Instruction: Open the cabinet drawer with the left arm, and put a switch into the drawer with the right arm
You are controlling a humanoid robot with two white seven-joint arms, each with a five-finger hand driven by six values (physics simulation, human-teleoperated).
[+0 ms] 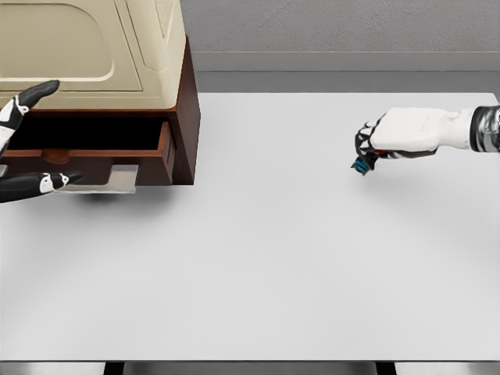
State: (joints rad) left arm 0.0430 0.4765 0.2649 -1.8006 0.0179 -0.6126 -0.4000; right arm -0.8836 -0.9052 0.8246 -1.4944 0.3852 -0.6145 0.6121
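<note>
A brown cabinet with a cream top stands at the table's back left. Its drawer is pulled partly out, with a dark gap above the drawer front. My left hand shows at the left edge in front of the drawer, fingers spread and holding nothing. My right hand hovers over the right part of the table, fingers curled around a small blue and black switch that pokes out below them. The switch is held above the tabletop, far to the right of the drawer.
The white table stretches across the view, with its front edge near the bottom. A grey wall runs behind it. A pale metal plate hangs under the drawer front.
</note>
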